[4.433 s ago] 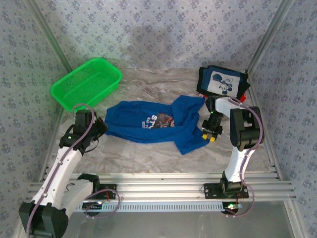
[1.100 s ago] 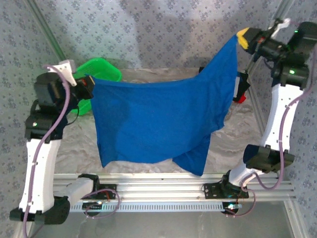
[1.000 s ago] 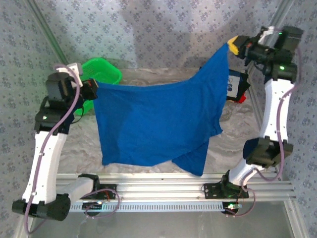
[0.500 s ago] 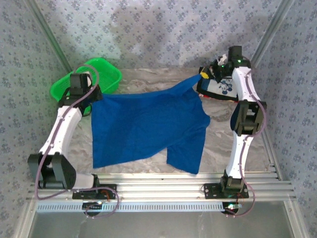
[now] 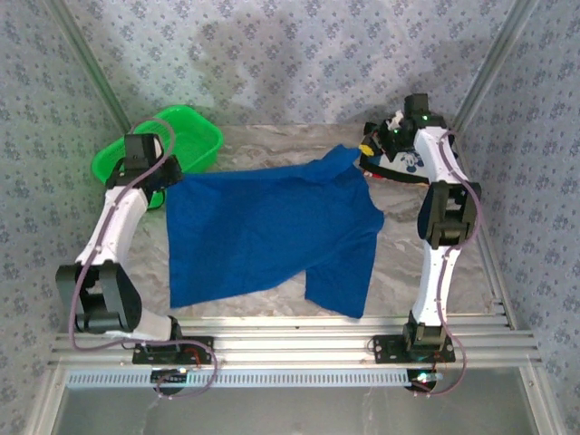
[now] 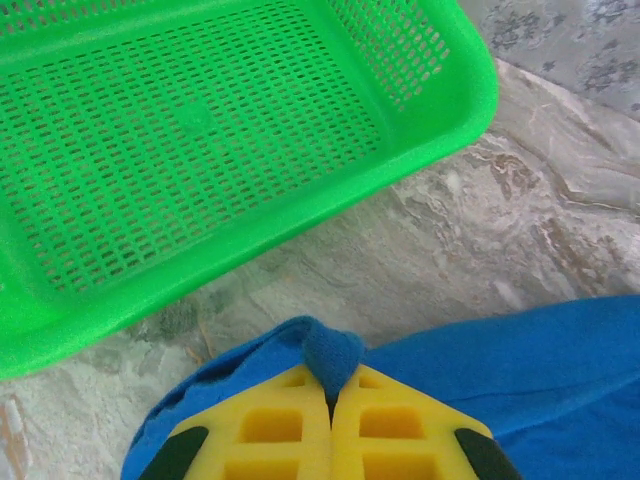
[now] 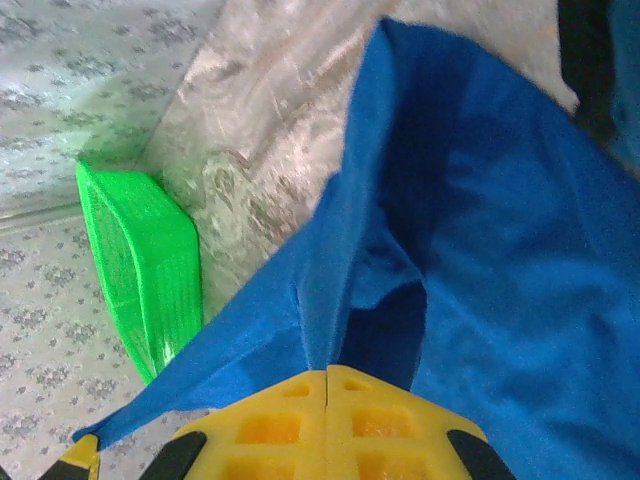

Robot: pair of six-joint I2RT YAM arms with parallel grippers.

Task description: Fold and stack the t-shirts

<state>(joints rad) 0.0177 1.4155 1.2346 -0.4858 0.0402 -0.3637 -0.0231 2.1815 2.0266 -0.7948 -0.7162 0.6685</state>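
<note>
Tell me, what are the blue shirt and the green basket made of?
The blue shirt looks like soft, matte cloth: it folds and wrinkles. The green basket looks like smooth, slightly glossy plastic: a stiff rim and a moulded grid of holes.

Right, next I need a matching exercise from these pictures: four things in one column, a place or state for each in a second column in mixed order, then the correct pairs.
Things
1. blue t-shirt
2. green basket
3. navy t-shirt
4. left gripper

Places or states
A. at the far right of the table, partly under the right arm
B. shut on a pinch of blue cloth
C. spread wide across the middle of the table
D. at the far left of the table

Pairs: 1-C, 2-D, 3-A, 4-B
</note>
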